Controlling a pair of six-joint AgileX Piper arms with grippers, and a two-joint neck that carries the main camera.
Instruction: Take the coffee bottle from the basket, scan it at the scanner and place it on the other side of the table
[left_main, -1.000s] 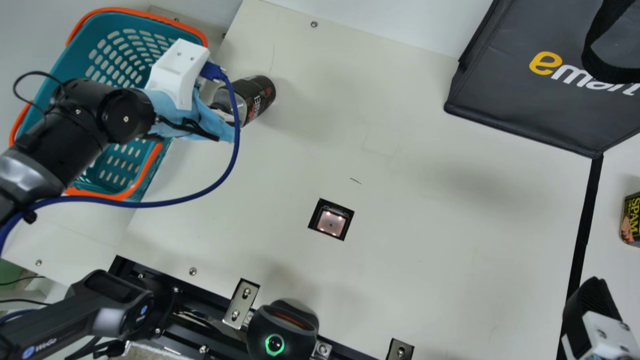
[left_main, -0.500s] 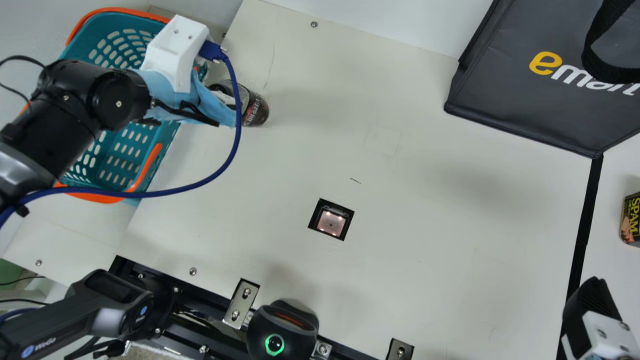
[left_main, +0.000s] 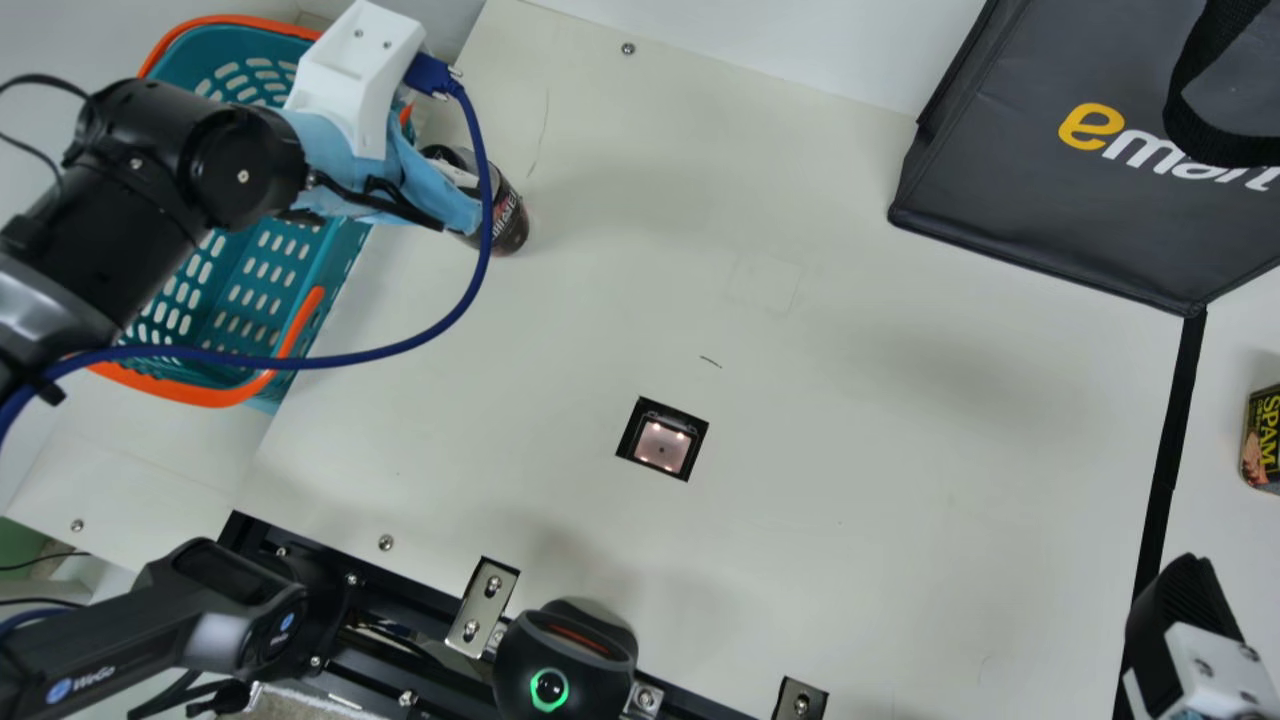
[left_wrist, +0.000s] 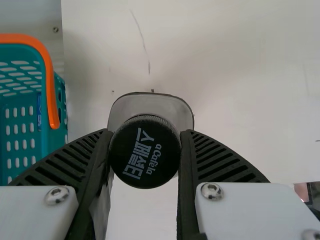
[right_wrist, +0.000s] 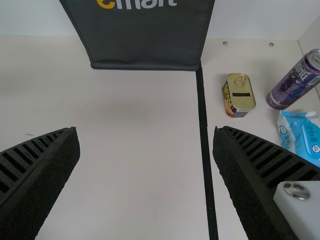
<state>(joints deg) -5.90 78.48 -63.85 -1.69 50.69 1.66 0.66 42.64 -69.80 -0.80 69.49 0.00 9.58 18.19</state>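
In the main view my left gripper (left_main: 447, 205) is over the table just right of the teal basket (left_main: 250, 270), shut on the dark coffee bottle (left_main: 510, 222). The bottle's lower end shows past the blue-wrapped fingers; whether it touches the table I cannot tell. In the left wrist view the black cap of the coffee bottle (left_wrist: 145, 152) faces the camera between the ribbed fingers of my left gripper (left_wrist: 145, 135). The scanner window (left_main: 662, 444) glows in the mid table. My right gripper (left_main: 1185, 600) is at the lower right; in the right wrist view my right gripper (right_wrist: 146, 131) stands open, holding nothing.
A dark shopping bag (left_main: 1060, 180) stands at the back right. Past the black strip (right_wrist: 204, 120) are a meat tin (right_wrist: 239, 95), a purple can (right_wrist: 295, 82) and a blue packet (right_wrist: 300, 136). A blue cable (left_main: 400, 345) loops from the left arm; a black device (left_main: 565, 660) is at the front edge.
My left gripper has moved up in the main view, keeping hold of the bottle. The bottle has swung more upright, its lower end shifting down and left. The right arm is still.
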